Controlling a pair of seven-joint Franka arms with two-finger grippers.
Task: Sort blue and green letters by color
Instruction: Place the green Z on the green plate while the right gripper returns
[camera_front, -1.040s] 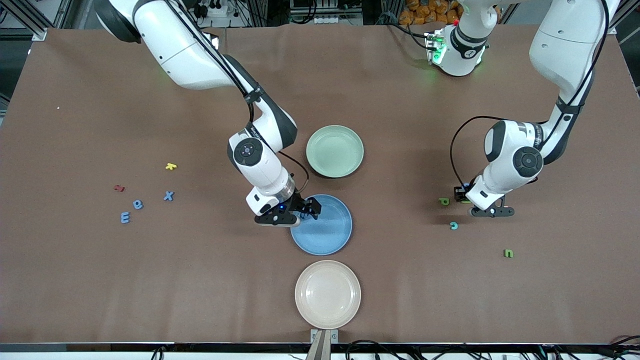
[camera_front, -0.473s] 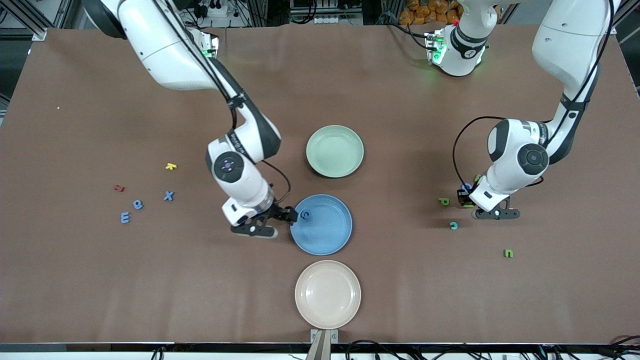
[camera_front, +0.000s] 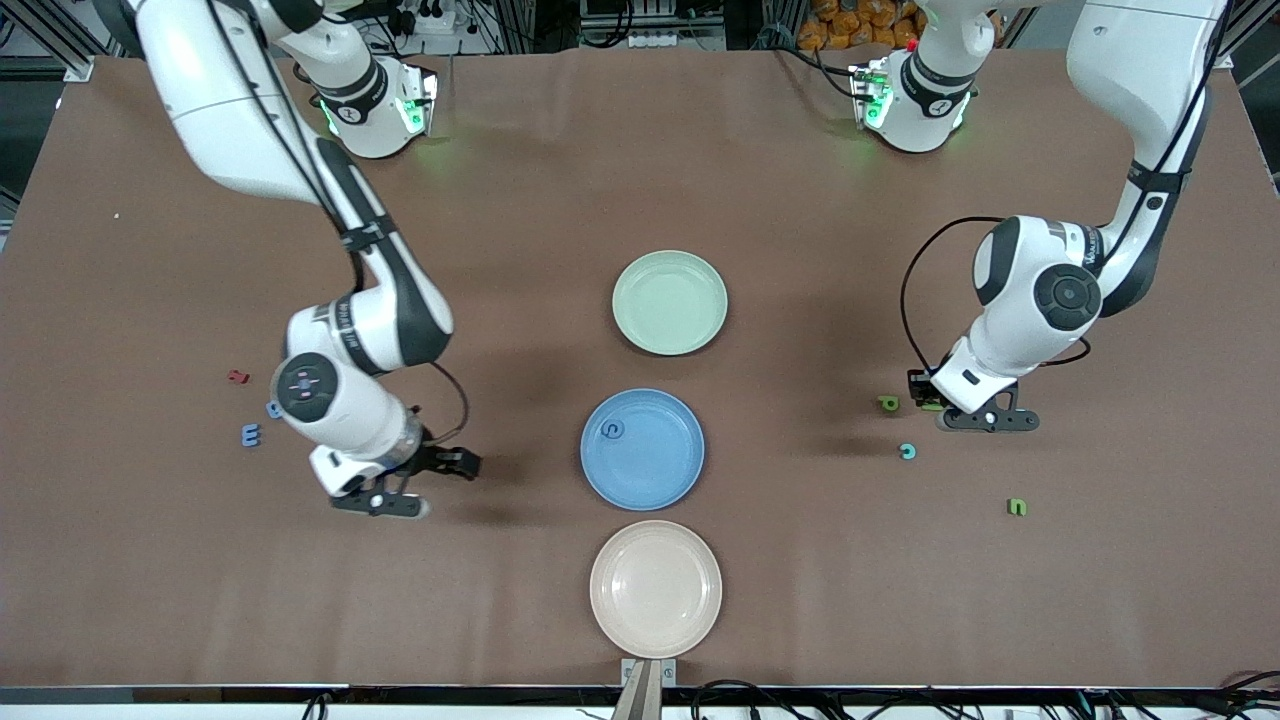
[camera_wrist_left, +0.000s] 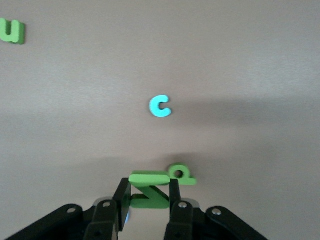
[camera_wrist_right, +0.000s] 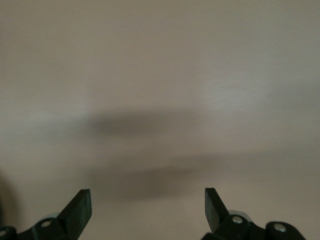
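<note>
My left gripper (camera_front: 922, 392) is shut on a green letter Z (camera_wrist_left: 149, 190), low over the table beside a green letter p (camera_front: 888, 403), which also shows in the left wrist view (camera_wrist_left: 181, 174). A teal letter c (camera_front: 907, 451) and a green letter u (camera_front: 1017, 507) lie nearer the front camera. One blue letter (camera_front: 612, 429) lies in the blue plate (camera_front: 660, 470). My right gripper (camera_front: 462, 464) is open and empty over bare table between that plate and two blue letters: an E (camera_front: 250, 434) and one (camera_front: 271, 408) partly hidden by the arm.
A green plate (camera_front: 669, 302) sits farther from the front camera than the blue plate, and a beige plate (camera_front: 655, 588) sits nearer. A red letter (camera_front: 238, 377) lies near the blue letters. The right wrist view shows only bare brown table between the open fingers (camera_wrist_right: 82, 202).
My right gripper left a blue letter in the blue plate and swung toward the right arm's end of the table, now hiding the blue X and yellow letter. My left gripper rose a little.
</note>
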